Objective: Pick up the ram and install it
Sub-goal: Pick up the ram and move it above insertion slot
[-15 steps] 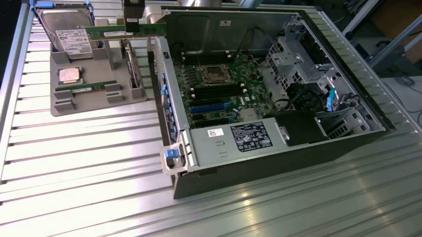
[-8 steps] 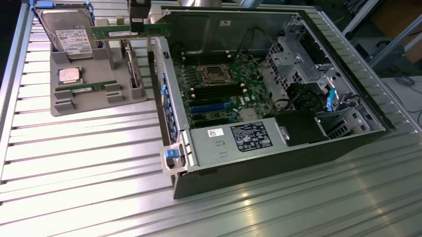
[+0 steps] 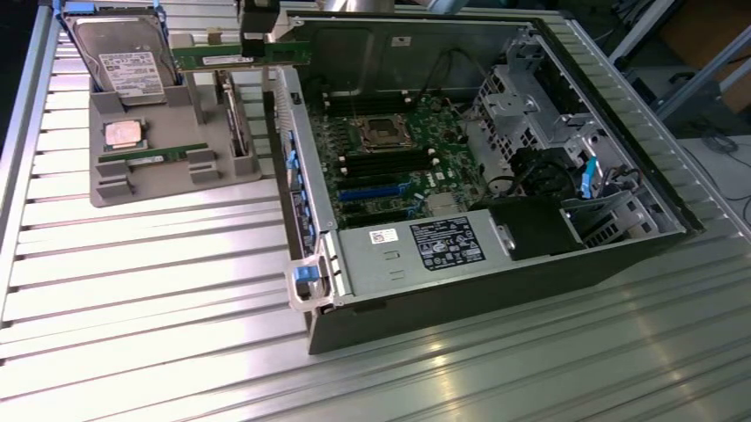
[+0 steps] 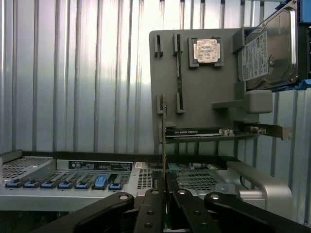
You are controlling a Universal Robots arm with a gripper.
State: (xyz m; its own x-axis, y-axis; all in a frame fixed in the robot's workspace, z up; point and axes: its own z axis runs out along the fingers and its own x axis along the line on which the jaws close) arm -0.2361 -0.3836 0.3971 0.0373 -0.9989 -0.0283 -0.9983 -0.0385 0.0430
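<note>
My gripper [image 3: 259, 46] hangs at the top of the exterior view, shut on the ram [image 3: 211, 60], a long green stick held level above the gap between the grey tray [image 3: 176, 185] and the open computer case [image 3: 622, 132]. In the wrist view the ram [image 4: 164, 126] stands edge-on as a thin line rising from between the black fingers [image 4: 150, 206] of the gripper [image 4: 164, 191]. A second, similar stick [image 3: 153, 156] [image 4: 179, 73] lies in a tray slot. The motherboard's dark memory slots [image 3: 382, 164] lie inside the case, toward the exterior view's right of the gripper.
The tray also holds a silver CPU [image 3: 123, 134], a hard drive [image 3: 123, 54] leaning upright and an expansion card [image 4: 214, 132]. The case has raised walls, a power supply [image 3: 434, 246] and drive cages [image 3: 522, 97]. Ribbed metal table [image 3: 141, 290] surrounds everything.
</note>
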